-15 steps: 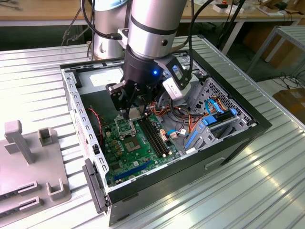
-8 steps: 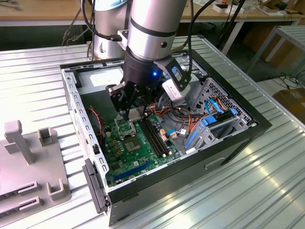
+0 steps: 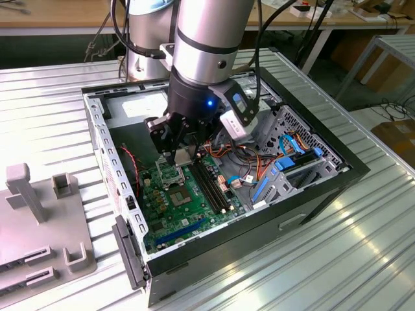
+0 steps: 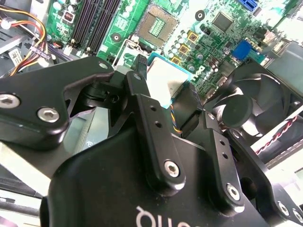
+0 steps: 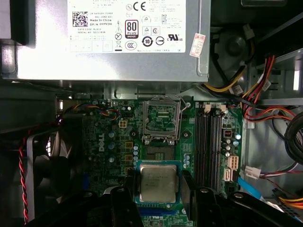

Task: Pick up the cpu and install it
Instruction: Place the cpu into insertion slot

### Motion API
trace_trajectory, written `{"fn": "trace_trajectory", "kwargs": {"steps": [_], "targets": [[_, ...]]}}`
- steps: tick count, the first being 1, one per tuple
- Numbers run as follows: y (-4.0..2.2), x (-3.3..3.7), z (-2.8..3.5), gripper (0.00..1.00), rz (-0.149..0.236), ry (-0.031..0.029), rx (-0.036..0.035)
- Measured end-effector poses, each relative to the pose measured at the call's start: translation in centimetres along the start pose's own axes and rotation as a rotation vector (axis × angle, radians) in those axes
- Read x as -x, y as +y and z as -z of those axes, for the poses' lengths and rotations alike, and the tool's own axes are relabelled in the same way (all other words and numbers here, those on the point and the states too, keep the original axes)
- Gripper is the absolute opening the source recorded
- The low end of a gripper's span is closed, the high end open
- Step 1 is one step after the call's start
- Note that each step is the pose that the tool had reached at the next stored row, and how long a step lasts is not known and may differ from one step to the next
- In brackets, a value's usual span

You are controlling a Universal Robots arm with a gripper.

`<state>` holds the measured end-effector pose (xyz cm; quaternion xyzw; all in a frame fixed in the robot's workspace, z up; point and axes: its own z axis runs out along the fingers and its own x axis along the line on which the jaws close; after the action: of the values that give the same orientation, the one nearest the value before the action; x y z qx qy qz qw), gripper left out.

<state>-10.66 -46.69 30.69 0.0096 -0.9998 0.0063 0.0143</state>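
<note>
Gripper (image 3: 179, 154): clamped on the cpu (image 5: 157, 183) by two opposite edges | cpu: held above the motherboard (image 5: 109, 142), near the open socket (image 5: 161, 120) | handling: likely light, stiff, thin, with a slick metal top and delicate underside; edges look the safest hold

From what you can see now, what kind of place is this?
Probably a robotics lab or workshop: a robot arm reaches into an open computer case on a ribbed metal table, its tool holding the cpu over the motherboard, with wooden workbenches behind.
</note>
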Motion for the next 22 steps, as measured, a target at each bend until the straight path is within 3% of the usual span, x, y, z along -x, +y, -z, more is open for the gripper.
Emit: {"fn": "trace_trajectory", "kwargs": {"steps": [22], "targets": [[0.0,0.02,-0.75,0.47,0.0,-0.0003,0.0]]}}
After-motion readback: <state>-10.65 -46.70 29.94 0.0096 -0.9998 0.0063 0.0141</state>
